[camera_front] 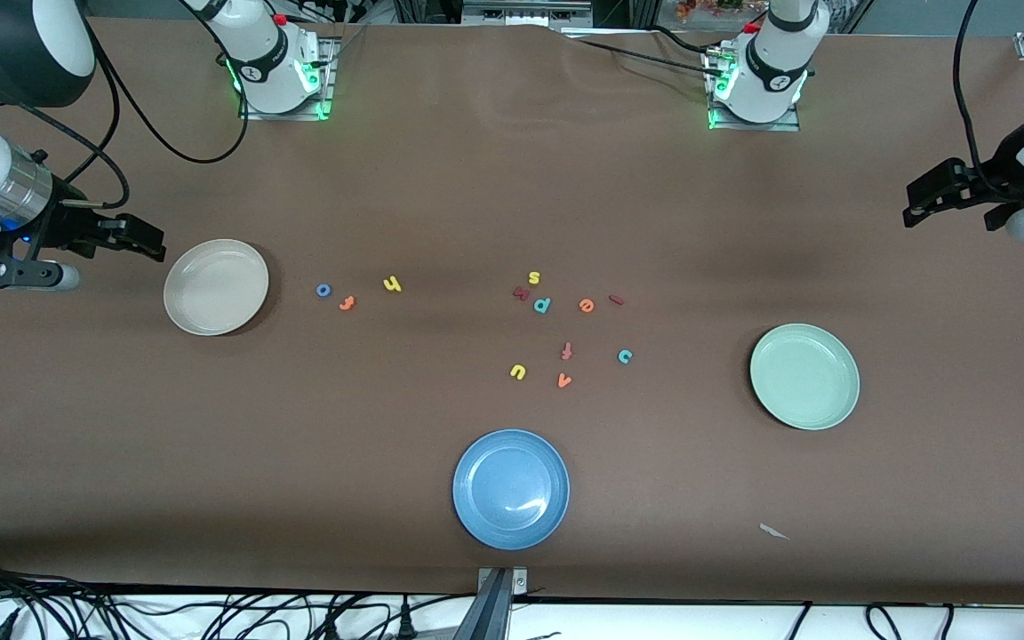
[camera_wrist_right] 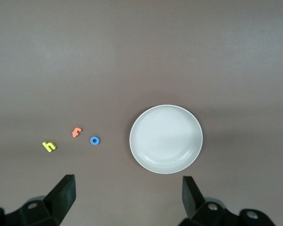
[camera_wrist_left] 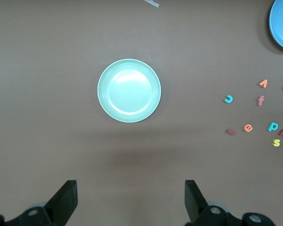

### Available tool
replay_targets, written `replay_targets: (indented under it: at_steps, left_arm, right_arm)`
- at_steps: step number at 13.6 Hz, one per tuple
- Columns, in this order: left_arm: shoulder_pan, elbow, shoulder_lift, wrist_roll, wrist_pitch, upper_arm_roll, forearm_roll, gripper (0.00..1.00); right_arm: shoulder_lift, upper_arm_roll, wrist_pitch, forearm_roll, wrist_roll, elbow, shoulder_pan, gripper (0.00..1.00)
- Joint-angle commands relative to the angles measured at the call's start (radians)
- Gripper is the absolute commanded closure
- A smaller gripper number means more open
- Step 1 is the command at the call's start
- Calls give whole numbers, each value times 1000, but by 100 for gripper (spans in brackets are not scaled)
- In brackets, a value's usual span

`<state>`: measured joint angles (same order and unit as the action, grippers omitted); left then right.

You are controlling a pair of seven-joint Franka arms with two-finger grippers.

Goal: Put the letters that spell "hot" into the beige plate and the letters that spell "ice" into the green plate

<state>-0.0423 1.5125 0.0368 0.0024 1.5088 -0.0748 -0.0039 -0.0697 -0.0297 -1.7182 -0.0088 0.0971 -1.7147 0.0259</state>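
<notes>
The beige plate lies empty toward the right arm's end. Beside it on the table are the blue o, orange t and yellow h. The green plate lies empty toward the left arm's end. The orange e, dark red i and teal c rest mid-table. My right gripper hangs open beside the beige plate. My left gripper hangs open, holding nothing, at its end of the table.
A blue plate sits near the front edge. Other letters lie among the middle group: yellow s, dark red x, teal p, salmon f, yellow u, orange v. A paper scrap lies near the front.
</notes>
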Motion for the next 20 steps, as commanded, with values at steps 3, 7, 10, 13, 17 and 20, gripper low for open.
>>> replay_targets:
  at_steps: [3, 7, 10, 13, 17, 20]
  left_arm:
    - [-13, 12, -18, 57, -15, 0, 5, 0]
    - [-13, 14, -17, 57, -9, 0, 7, 0]
    - [-14, 14, -12, 59, 1, 0, 5, 0]
    - [-14, 14, -15, 57, 1, 0, 5, 0]
    - [-16, 17, -15, 57, 2, 0, 5, 0]
    - [-21, 15, -14, 57, 4, 0, 4, 0]
  right_arm:
    - [-4, -2, 17, 0, -5, 18, -6, 0]
    - [-4, -2, 17, 0, -5, 18, -6, 0]
    - [-4, -2, 17, 0, -8, 18, -6, 0]
    - [-4, -2, 17, 0, -8, 18, -6, 0]
    - [-4, -2, 17, 0, -2, 18, -6, 0]
    - [-4, -1, 17, 0, -2, 18, -6, 0]
